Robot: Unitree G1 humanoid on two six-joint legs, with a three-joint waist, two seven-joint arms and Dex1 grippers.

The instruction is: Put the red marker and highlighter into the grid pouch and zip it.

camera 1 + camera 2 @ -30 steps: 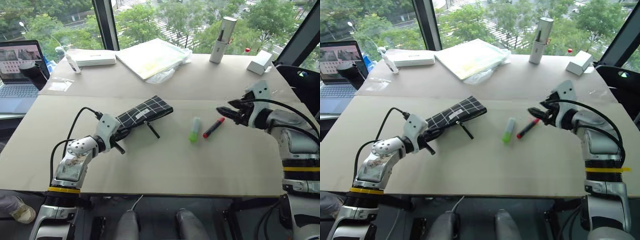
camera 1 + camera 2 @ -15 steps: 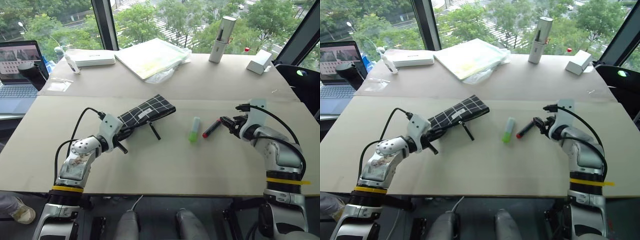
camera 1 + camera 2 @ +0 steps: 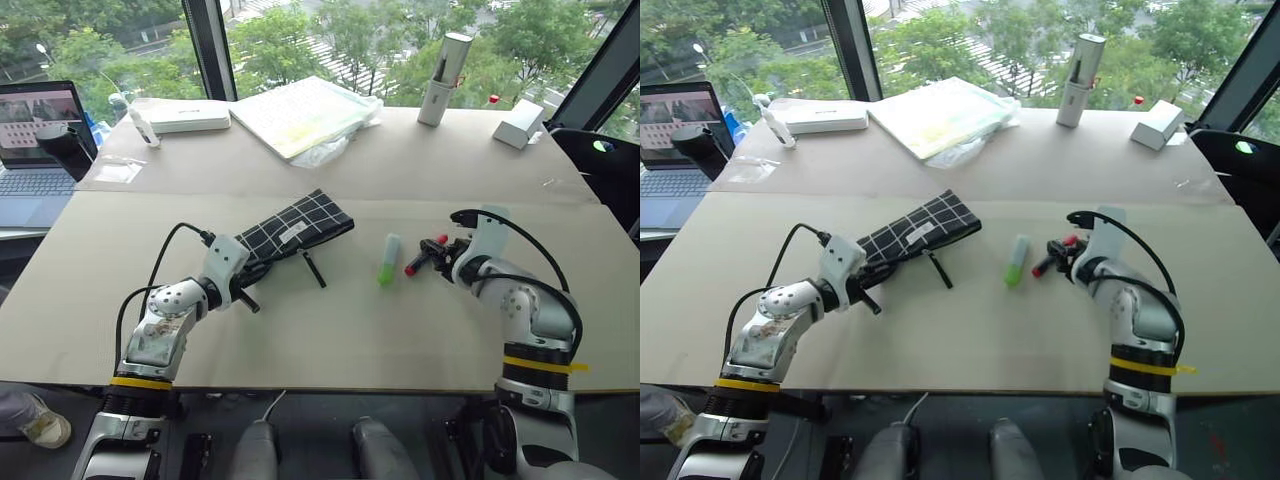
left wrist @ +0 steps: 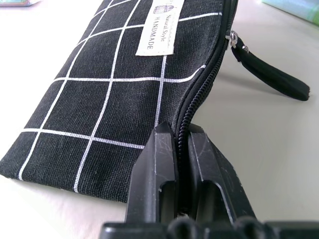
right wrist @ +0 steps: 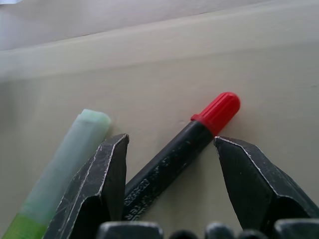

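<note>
Reaching for the first pen is the step in hand. The right pincer (image 5: 169, 191) stands open, its two black fingers (image 5: 107, 184) on either side of the slim red marker with a black barrel (image 5: 199, 132), and it holds nothing yet. The marker lies on the pale cardboard-covered desk (image 3: 330, 340), on the side of the stubby light-green highlighter with a pale cap (image 3: 389, 258) that is away from the pouch, and just beside it. On the highlighter's other side, well apart from it, lies the flat black fabric pouch with white grid lines (image 3: 295, 228). Its zipper pull (image 3: 313, 268) hangs from the end nearer the highlighter, so the zip looks mostly open.

The left pincer (image 4: 181, 164) is shut on the zip edge of the pouch at the end far from the highlighter.

Next, I judge, the right fingers should close on the marker barrel without catching the highlighter, which sits close beside one finger. The pouch must also be zipped once both pens are in.
</note>
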